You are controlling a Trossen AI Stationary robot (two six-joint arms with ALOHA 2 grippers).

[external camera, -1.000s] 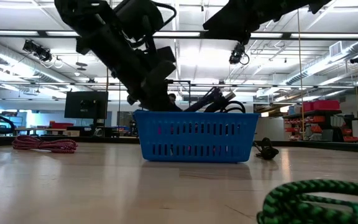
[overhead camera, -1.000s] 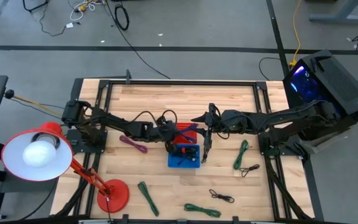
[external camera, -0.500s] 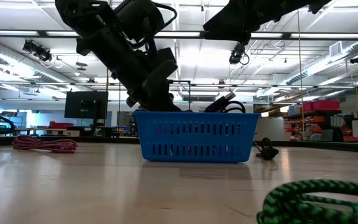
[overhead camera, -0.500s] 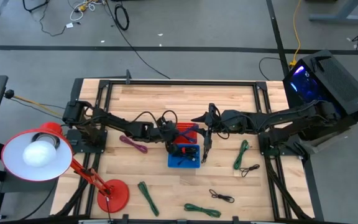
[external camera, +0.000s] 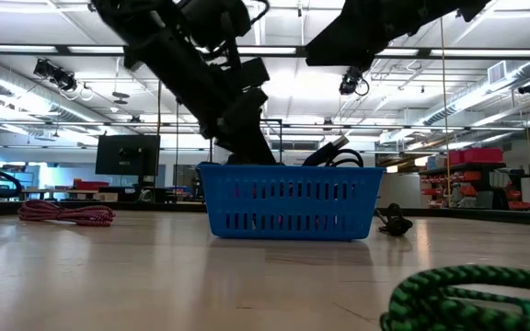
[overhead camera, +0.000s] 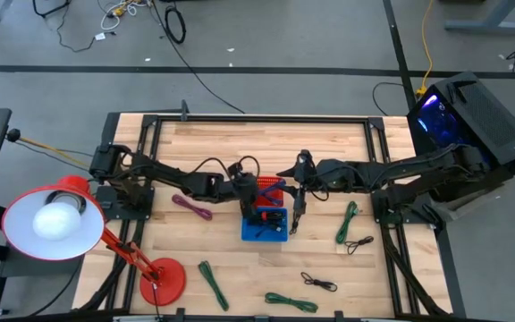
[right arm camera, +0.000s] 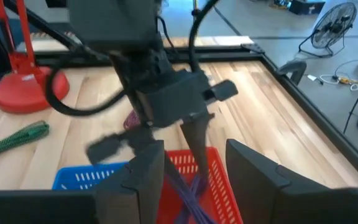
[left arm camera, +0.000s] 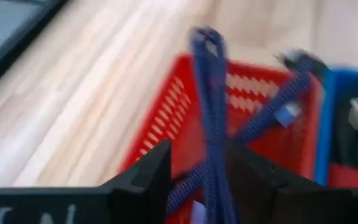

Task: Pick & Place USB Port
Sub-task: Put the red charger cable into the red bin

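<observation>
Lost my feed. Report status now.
Left pincer releasing blue cable, above red basket. Right pincer open, hovering beside. Blue basket adjacent. Nothing blocking.

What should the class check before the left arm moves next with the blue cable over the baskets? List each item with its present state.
1. Blue cable being released by the left hand: ok; it runs between the two fingers.
2. Cable free of the red basket: not ok; its ends hang inside the basket.
3. Left hand above the red basket, not the blue basket: ok.
4. Right hand clear of the left arm: cannot tell; it sits close, open and empty.
5. Room in the blue basket: cannot tell; dark cables already poke above its rim.
</observation>
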